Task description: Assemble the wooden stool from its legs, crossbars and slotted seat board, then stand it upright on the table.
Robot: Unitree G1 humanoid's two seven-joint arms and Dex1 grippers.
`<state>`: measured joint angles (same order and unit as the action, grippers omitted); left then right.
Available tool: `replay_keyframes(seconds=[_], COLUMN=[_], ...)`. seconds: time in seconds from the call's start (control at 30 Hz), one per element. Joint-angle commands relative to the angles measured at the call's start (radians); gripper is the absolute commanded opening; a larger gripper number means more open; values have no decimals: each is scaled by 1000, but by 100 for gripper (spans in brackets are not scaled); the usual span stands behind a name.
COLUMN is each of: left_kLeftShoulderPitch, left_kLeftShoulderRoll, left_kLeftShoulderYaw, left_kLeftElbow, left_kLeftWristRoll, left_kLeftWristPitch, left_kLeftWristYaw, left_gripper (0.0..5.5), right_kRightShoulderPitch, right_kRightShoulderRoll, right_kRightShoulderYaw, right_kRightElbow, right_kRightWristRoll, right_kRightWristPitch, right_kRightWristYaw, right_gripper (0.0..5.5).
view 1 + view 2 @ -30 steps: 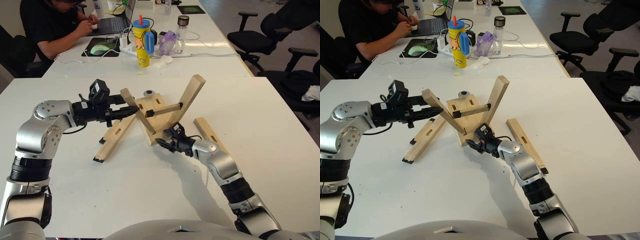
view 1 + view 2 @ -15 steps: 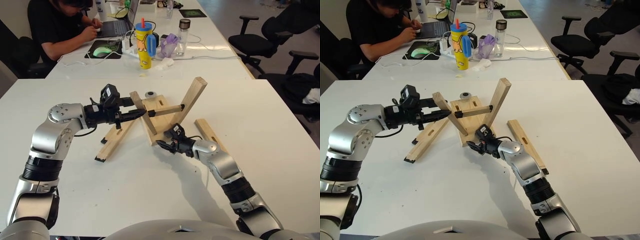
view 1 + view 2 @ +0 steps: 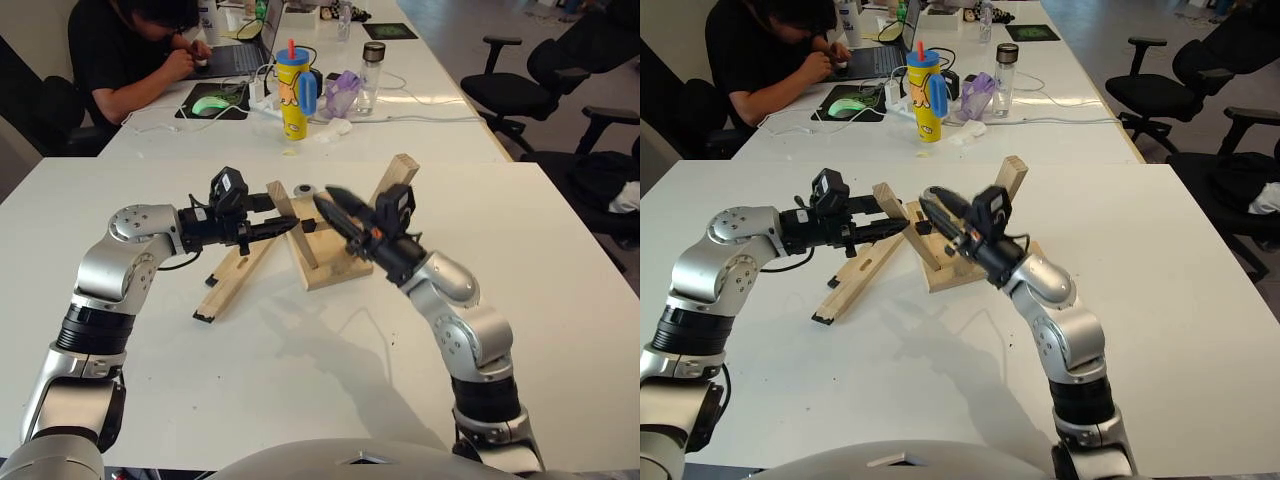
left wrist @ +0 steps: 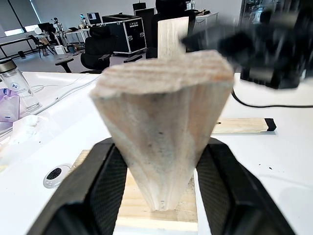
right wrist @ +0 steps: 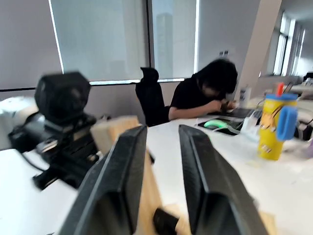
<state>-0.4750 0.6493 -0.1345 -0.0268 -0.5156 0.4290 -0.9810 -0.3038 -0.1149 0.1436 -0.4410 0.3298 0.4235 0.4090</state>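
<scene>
Stool leg (image 3: 301, 246) pinched tight in left gripper (image 3: 286, 224), near far edge of table (image 3: 300, 380). Right gripper (image 3: 326, 201) apart, empty, close by. Could bump leg out of seat board (image 3: 338, 270).

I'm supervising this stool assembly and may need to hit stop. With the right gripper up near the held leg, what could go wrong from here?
The right gripper, open and empty, hangs close to the leg that the left gripper clamps; a misjudged move could knock the leg or the grippers together. The other leg, leaning up from the seat board, has nothing holding it, so a bump might tip it out.
</scene>
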Motion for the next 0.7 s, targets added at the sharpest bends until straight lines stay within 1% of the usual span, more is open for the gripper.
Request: replay_keyframes(seconds=[0.03,0.07,0.13,0.17,0.2,0.27,0.33,0.4,0.57,0.63,0.7], left_kLeftShoulderPitch=[86,86,75,69,64,57,56,57,44,40,32], left_kLeftShoulderRoll=[2,1,-7,-10,-13,-13,-10,-10,-15,-15,-15], left_kLeftShoulderYaw=[-118,-118,-123,-126,-130,-133,-131,-127,-127,-129,-133], left_kLeftElbow=[82,80,83,84,85,86,88,94,119,127,138], left_kLeftWristRoll=[102,101,102,104,107,108,109,108,113,114,118], left_kLeftWristPitch=[93,94,93,91,89,86,82,77,63,57,46], left_kLeftWristYaw=[-2,-1,2,3,4,3,4,8,10,6,-1], left_gripper=[203,203,203,203,203,203,203,203,203,203,203], right_kRightShoulderPitch=[-136,-145,-101,-73,-36,34,51,22,-49,-64,-40], right_kRightShoulderRoll=[46,40,17,-20,-41,-73,-75,-31,73,73,55], right_kRightShoulderYaw=[59,102,181,239,268,299,299,255,100,70,62], right_kRightElbow=[32,93,285,375,457,523,514,457,259,196,166], right_kRightWristRoll=[-148,-223,-314,-371,-385,-385,-376,-331,-220,-223,-220], right_kRightWristPitch=[-100,-104,43,110,196,248,248,173,-151,-230,-249], right_kRightWristYaw=[-99,-132,-176,-174,-165,-118,-101,-96,-130,-144,-130], right_gripper=[59,43,7,1,1,1,1,1,1,1,1])
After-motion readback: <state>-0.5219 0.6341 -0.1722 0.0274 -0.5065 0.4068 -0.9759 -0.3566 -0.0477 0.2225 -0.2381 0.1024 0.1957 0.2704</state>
